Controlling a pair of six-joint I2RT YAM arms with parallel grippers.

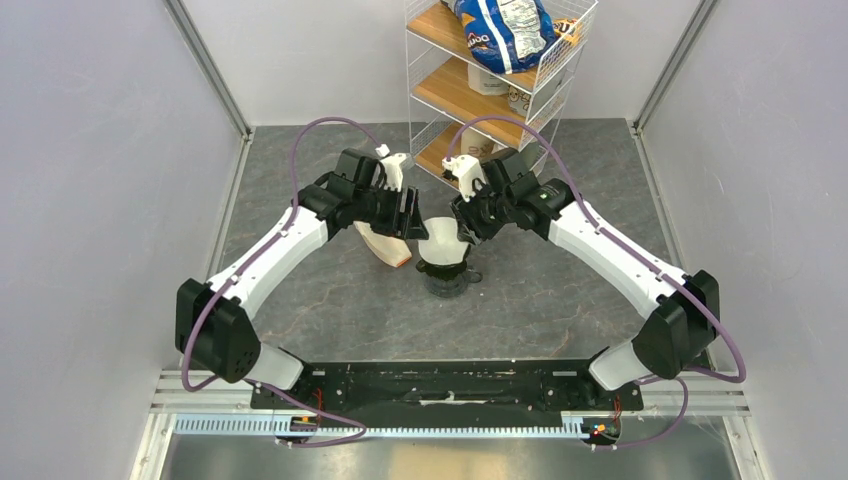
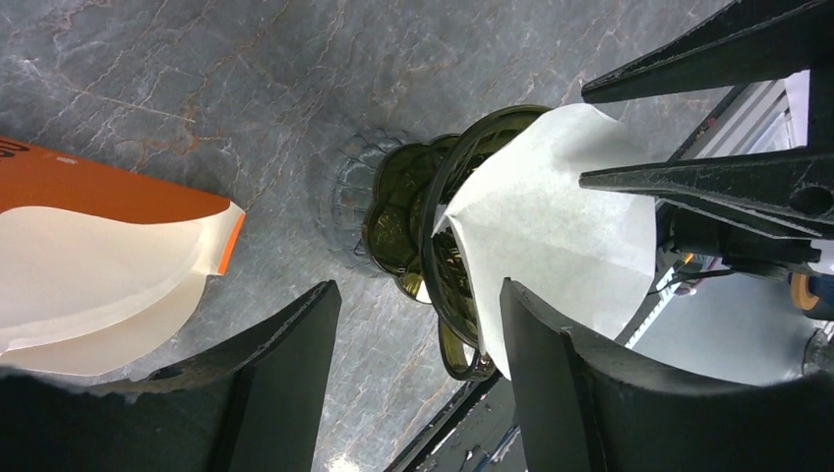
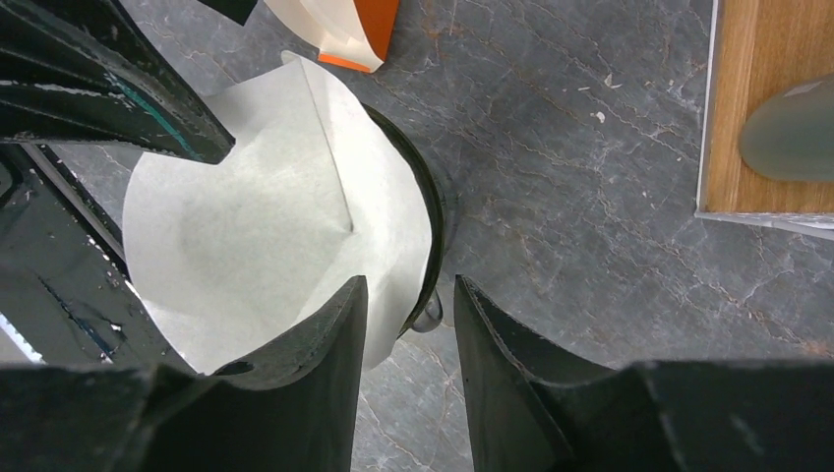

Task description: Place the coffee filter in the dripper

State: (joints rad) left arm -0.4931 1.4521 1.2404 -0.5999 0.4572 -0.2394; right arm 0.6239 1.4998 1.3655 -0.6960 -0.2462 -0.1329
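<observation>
The white paper coffee filter [image 1: 440,243] stands opened as a cone in the dark glassy dripper [image 1: 446,277] at mid-table, its edge rising above the rim. My left gripper [image 1: 411,215] hangs just left of it, open; in the left wrist view the gripper [image 2: 418,290] straddles the dripper's [image 2: 413,231] handle side, and the filter [image 2: 551,226] brushes one finger. My right gripper [image 1: 466,226] is open at the filter's right edge. In the right wrist view the gripper [image 3: 410,285] has one finger over the filter [image 3: 256,226] and the other outside the dripper rim [image 3: 430,211].
A tan filter packet with an orange end [image 1: 385,246] lies left of the dripper, also in the wrist views [image 2: 98,246] [image 3: 339,25]. A wire shelf [image 1: 500,95] with wooden boards stands at the back with a blue bag [image 1: 500,30]. A pale vessel [image 3: 787,133] sits on its low board.
</observation>
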